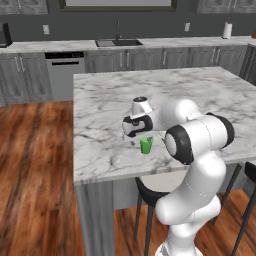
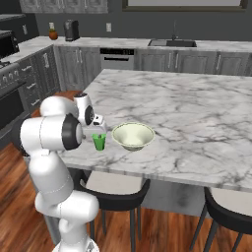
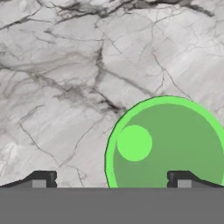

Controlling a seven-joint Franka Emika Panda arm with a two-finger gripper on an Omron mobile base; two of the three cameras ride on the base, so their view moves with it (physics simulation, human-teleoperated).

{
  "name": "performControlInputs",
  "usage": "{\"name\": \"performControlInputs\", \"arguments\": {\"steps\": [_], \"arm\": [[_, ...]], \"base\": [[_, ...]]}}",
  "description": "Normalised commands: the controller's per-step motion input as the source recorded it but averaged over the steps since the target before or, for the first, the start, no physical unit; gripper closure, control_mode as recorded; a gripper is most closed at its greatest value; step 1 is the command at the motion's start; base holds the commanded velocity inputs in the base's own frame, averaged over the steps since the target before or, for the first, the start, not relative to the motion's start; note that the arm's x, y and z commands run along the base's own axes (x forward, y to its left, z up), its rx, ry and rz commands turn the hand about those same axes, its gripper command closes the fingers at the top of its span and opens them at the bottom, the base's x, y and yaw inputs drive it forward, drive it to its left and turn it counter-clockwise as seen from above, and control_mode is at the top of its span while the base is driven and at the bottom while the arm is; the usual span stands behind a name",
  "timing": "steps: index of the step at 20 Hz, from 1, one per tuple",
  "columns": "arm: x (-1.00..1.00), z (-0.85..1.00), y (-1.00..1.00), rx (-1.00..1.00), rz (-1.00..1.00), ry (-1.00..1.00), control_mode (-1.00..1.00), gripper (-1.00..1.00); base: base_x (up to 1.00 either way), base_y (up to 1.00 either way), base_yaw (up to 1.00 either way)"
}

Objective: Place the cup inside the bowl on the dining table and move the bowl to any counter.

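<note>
1. The arm is lining up to pick the cup [image 3: 168,144]; nothing is in the bowl [image 2: 133,136] yet.
2. The gripper [image 3: 111,178] hangs just above the cup, jaws spread wide and empty, set off to one side of it.
3. Next, I'd judge, it must centre and descend.
4. The smooth green tumbler stands upright beside the shallow cream bowl on the veined marble dining table [image 1: 200,95].

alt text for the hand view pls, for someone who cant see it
Looking straight down into the green cup, which stands upright on the white, grey-veined dining table. The open gripper hangs above it, its right fingertip over the cup's mouth and the left one over bare marble.
</note>
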Motion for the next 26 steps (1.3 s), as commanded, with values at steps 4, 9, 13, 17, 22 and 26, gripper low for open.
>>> {"name": "performControlInputs", "arguments": {"steps": [4,9,13,17,22,26], "arm": [[0.06,-0.06,0.0,0.0,0.0,0.04,-1.0,-1.0],[0.06,-0.09,0.0,0.0,0.0,0.03,-1.0,-1.0],[0.04,-0.12,0.0,0.0,0.0,0.02,-1.0,-1.0],[0.0,-0.03,0.0,0.0,0.0,0.02,-1.0,-1.0],[0.0,0.0,0.0,0.0,0.0,0.0,-1.0,-1.0],[0.0,0.0,0.0,0.0,0.0,0.01,-1.0,1.0]], "base": [[0.0,0.0,0.0],[0.0,0.0,0.0],[0.0,0.0,0.0],[0.0,0.0,0.0],[0.0,0.0,0.0],[0.0,0.0,0.0]]}}
